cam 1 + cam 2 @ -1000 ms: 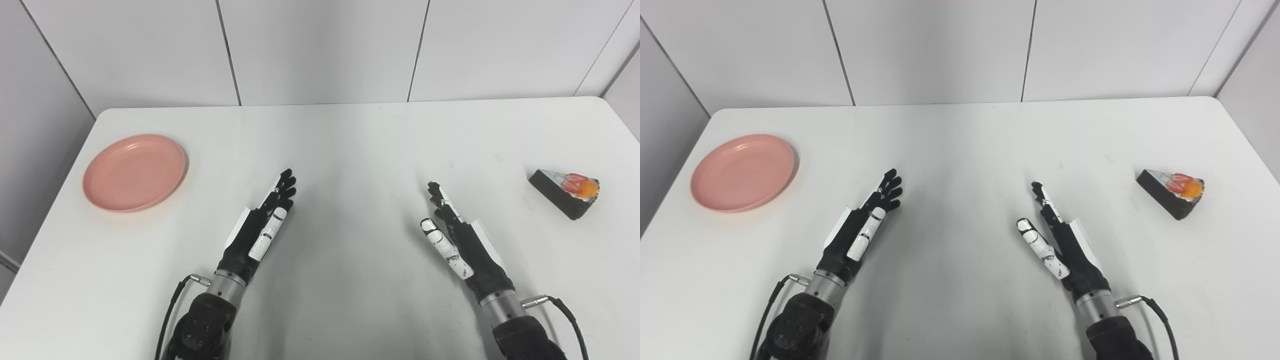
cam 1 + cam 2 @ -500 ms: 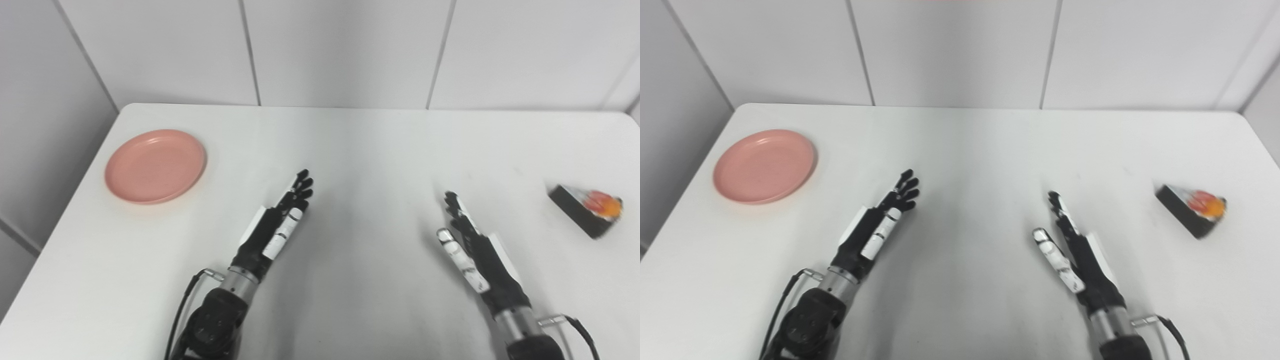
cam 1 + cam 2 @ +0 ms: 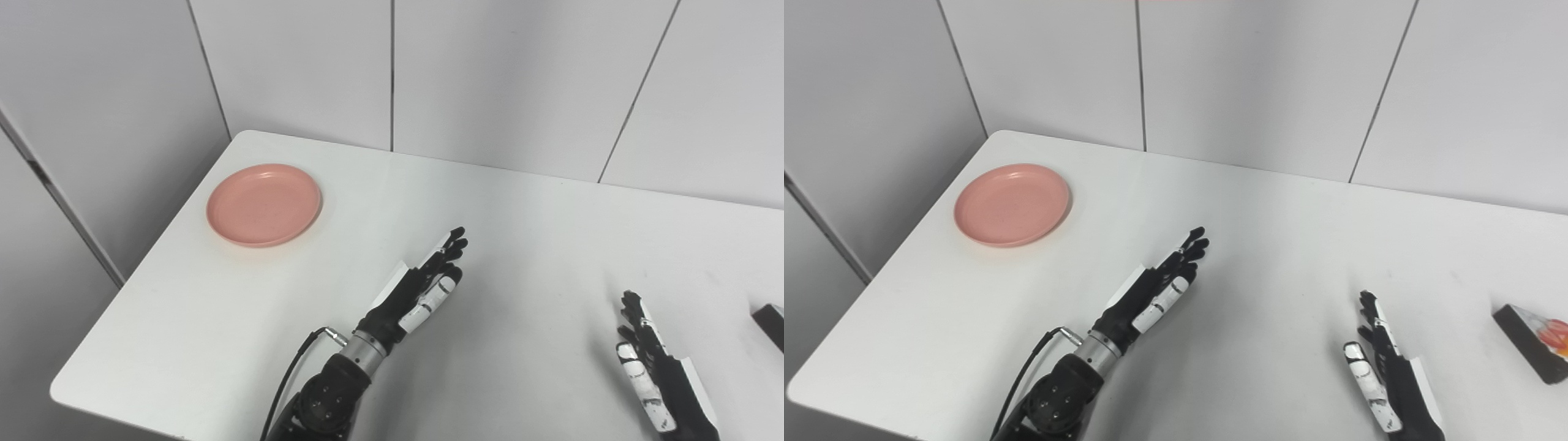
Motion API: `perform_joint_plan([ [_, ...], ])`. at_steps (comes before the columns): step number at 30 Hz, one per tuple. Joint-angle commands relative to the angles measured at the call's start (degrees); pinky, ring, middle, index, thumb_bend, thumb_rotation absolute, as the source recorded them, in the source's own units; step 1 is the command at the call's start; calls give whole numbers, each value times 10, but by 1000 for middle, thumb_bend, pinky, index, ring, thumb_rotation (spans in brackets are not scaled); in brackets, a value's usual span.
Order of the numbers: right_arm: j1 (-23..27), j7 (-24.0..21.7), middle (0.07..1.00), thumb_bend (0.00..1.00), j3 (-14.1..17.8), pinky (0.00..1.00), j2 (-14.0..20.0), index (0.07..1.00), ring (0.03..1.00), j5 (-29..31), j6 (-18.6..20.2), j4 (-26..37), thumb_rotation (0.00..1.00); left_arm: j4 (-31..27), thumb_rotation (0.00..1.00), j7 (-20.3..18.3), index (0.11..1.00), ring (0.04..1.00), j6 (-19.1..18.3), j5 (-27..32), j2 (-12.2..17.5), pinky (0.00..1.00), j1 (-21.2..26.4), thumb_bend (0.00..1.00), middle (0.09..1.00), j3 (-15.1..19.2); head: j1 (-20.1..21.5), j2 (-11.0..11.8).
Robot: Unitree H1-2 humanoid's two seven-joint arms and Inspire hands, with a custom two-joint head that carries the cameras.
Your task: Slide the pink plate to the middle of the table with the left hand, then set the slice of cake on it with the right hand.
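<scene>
The pink plate (image 3: 264, 204) lies empty near the table's far left corner. The slice of cake (image 3: 1534, 350), dark with red and orange fruit on top, sits at the right edge of the right eye view; only its dark tip (image 3: 773, 324) shows in the left eye view. My left hand (image 3: 424, 286) is open and empty, fingers straight and pointing up-right, well to the right of and nearer than the plate. My right hand (image 3: 1385, 372) is open and empty at the lower right, left of the cake.
The white table (image 3: 539, 245) has its left edge and near left corner (image 3: 67, 386) in view. Grey wall panels (image 3: 392, 67) stand right behind its far edge. A cable (image 3: 288, 380) runs along my left wrist.
The whole picture has shifted right and tilted, so the camera has turned left. The plate, the cake and both hands keep their places on the table.
</scene>
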State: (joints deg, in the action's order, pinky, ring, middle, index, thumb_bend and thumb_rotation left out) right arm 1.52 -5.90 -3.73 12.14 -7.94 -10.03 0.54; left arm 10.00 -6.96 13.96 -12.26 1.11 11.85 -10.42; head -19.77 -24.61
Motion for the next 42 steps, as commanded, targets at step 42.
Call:
perform_joint_plan([
  [42,-3,4,982,386,1,999,-21,985,984,-28,16,7,1000,-101,1000,-31,957,947,-90,127,0,943,6,483,960,36,-14,-8],
])
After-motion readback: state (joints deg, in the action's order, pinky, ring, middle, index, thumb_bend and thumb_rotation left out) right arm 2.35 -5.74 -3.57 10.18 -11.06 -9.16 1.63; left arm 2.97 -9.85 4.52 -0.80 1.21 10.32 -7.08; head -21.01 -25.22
